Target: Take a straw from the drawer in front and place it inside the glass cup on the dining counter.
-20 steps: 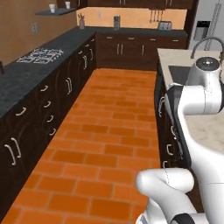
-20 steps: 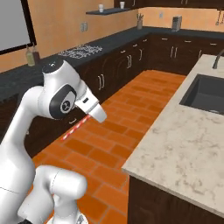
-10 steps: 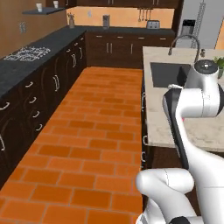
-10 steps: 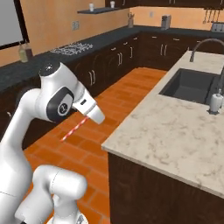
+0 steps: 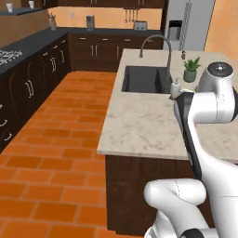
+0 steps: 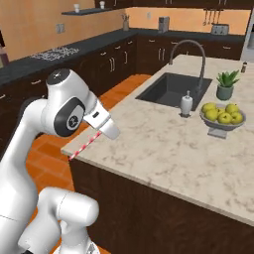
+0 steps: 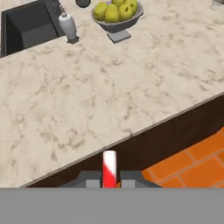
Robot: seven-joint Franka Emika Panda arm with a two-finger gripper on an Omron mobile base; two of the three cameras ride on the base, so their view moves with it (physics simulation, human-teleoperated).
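Observation:
My gripper (image 6: 110,133) is shut on the straw (image 6: 84,147), a thin red-and-white striped stick that slants down and left from the fingers, just off the near edge of the dining counter (image 6: 163,149). In the hand view the straw (image 7: 109,164) stands upright between the two fingertips of the gripper (image 7: 109,180), over the counter's dark side, with the beige top (image 7: 87,96) stretching ahead. A small clear shape cut off by the top right corner there may be the glass cup (image 7: 216,3); I cannot tell. The drawer is out of view.
On the island stand a grey bowl of yellow fruit (image 6: 222,119), a white soap dispenser (image 6: 186,104), a potted plant (image 6: 225,85) and a black sink (image 6: 168,89) with a curved faucet (image 6: 191,49). Orange brick floor (image 5: 51,148) runs to the left, between the island and the dark cabinets.
The whole picture has shifted: the base has swung toward the island, which now lies right in front. The straw stays in the shut gripper, held the same way.

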